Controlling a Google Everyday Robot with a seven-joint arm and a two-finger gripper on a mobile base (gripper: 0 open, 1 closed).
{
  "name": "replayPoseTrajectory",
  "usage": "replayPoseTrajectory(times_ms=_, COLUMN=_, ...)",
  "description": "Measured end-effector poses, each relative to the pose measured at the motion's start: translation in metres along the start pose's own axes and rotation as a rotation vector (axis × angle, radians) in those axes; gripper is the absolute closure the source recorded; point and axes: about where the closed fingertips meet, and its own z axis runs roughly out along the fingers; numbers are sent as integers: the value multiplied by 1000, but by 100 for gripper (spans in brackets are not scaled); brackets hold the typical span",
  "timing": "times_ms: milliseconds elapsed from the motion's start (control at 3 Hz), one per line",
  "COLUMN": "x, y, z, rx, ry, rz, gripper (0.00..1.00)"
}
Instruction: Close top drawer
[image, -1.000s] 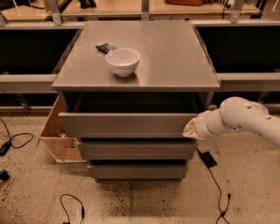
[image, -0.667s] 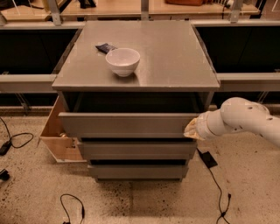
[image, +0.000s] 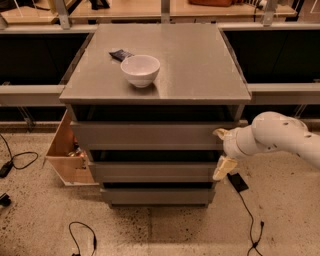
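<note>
Top drawer has slid partway in since a second ago; gripper (image: 221, 150) sits in the same spot, at the right front corner of the grey cabinet (image: 190, 65), touching or just shy of the right end of the top drawer (image: 150, 136). Pincer released, fingers (image: 224, 168) spread one above the other, nothing held. Drawer front stands out from the cabinet, dark gap showing above it. Judged: closing not yet done; the rest of the push inward is still left
</note>
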Motion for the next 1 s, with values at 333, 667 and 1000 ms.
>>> replayPoseTrajectory(times_ms=333, x=0, y=0, z=0, rx=0, ry=0, rz=0, gripper=17)
replayPoseTrajectory(times_ms=667, x=0, y=1, z=-1, rx=0, ry=0, rz=0, gripper=41)
replayPoseTrajectory(times_ms=1000, x=-6, y=20, z=-26, rx=-39, ry=53, rz=-30, gripper=64)
